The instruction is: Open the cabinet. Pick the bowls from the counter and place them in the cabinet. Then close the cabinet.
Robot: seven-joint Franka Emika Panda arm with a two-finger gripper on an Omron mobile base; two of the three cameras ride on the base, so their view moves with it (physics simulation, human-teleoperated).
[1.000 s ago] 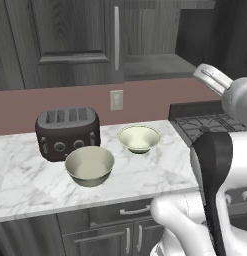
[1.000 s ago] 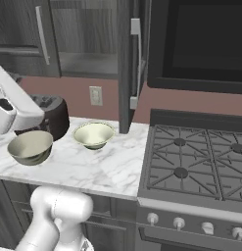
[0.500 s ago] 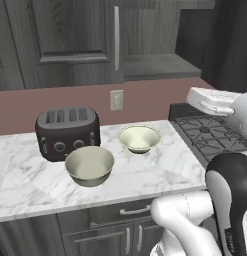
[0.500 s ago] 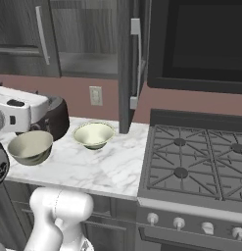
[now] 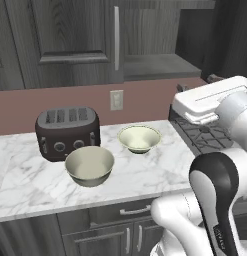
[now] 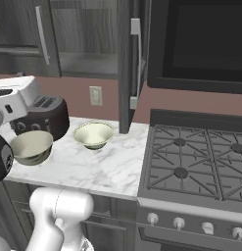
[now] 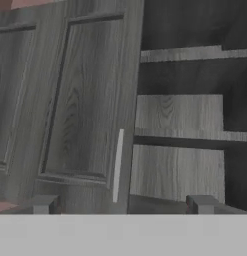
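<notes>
Facing upward, both bowls (image 5: 90,165), cabinet (image 5: 150,35) ajar

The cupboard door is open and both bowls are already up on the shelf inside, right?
Not quite. The cabinet door is open, but both bowls sit on the counter: the larger bowl by the toaster, the smaller bowl beside it. The left base view shows this.

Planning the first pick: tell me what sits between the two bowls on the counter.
Nothing: bare marble counter separates the larger bowl from the smaller bowl in the left base view. The toaster stands behind the larger one, off that line.
</notes>
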